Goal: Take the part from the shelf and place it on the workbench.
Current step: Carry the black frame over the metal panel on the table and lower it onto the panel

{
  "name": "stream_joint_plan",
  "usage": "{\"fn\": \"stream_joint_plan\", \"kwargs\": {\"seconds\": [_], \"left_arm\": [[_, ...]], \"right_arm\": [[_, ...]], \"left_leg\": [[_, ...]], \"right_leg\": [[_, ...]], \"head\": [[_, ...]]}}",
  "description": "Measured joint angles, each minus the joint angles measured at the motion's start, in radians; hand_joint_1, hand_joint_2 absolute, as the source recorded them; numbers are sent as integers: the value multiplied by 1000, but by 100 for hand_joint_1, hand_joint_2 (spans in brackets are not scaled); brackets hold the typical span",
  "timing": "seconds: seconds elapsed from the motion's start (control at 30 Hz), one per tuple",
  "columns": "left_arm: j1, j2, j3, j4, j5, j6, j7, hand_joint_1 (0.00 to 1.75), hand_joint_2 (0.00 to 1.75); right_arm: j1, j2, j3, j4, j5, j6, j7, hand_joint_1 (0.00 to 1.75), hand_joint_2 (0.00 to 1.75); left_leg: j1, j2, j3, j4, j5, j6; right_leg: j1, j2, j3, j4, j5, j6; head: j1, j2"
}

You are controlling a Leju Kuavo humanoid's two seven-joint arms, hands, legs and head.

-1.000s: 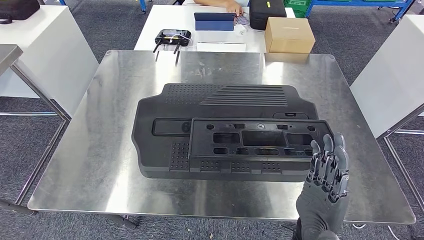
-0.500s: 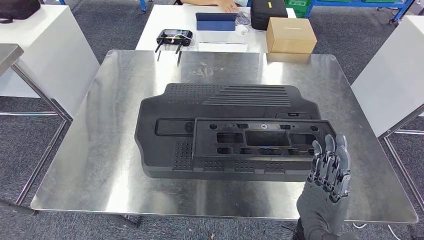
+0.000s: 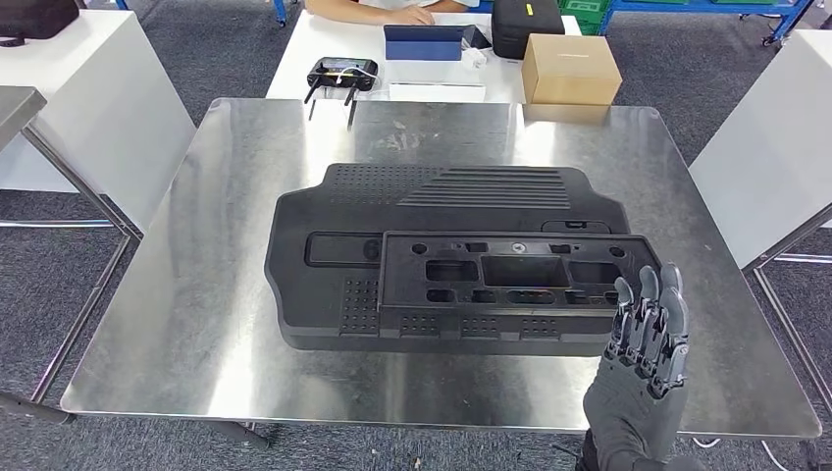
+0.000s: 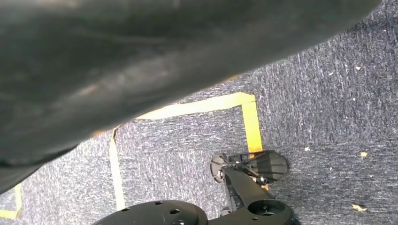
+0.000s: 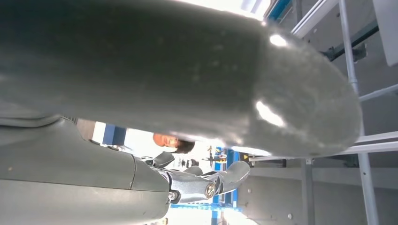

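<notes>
Right hand, fingers apart and holding nothing, hovers at the 4 o'clock corner of the part, which lies flat on the larger black panel mid-workbench. You can't tell the left hand's state. Withdraw straight back so you don't nudge the part.

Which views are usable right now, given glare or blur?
Head view: sharp; soft glare on the steel workbench, black part and right hand clear. Right wrist view: blurred cover up close, blown-out background. Left wrist view: blurred dark cover, floor sharp.
</notes>
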Motion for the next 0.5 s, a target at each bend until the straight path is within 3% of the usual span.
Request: {"fn": "stream_joint_plan", "kwargs": {"seconds": [0.1,0.17,0.23,0.3,0.33,0.37,0.4,0.47,0.5], "left_arm": [[0,2,1,0,0,-1,-2,0,0],[0,1,1,0,0,-2,-3,0,0],[0,1,1,0,0,-5,-4,0,0],[0,1,2,0,1,-7,-5,0,0],[0,0,4,0,2,-8,-5,0,0],[1,0,5,0,2,-8,-5,0,0],[1,0,6,0,2,-9,-5,0,0],[1,-1,8,0,2,-9,-6,0,0],[1,-1,8,0,3,-9,-6,0,0]], "right_arm": [[0,0,0,0,0,0,0,0,0],[0,0,0,0,0,0,0,0,0],[0,0,0,0,0,-1,0,0,0],[1,-1,0,2,-1,-1,0,0,0],[1,-1,0,3,-2,-1,0,0,0],[1,-1,0,3,-2,-2,0,0,0],[1,-1,0,4,-2,-2,0,0,0],[1,-1,0,4,-3,-3,0,0,0],[1,-1,0,4,-3,-3,0,0,0]], "left_leg": [[-2,0,0,-1,2,8],[5,2,4,-11,9,16],[14,5,6,-20,16,22],[16,8,2,-19,17,23],[17,9,1,-19,18,22],[18,9,0,-18,19,20],[20,8,-1,-18,20,18],[24,6,-1,-16,21,7],[23,4,-2,-15,21,0]], "right_leg": [[-1,0,1,-2,2,5],[-1,0,-6,11,-6,10],[-2,-1,-45,93,-51,7],[-4,-1,-109,232,-111,5],[-6,-1,-130,279,-126,9],[-9,-1,-132,288,-125,17],[-12,-2,-111,252,-109,29],[-20,-2,-31,104,-58,51],[-21,0,1,41,-37,51]], "head": [[0,0],[1,0],[4,0],[6,0],[6,0],[6,0],[6,0],[7,0],[7,0]]}}
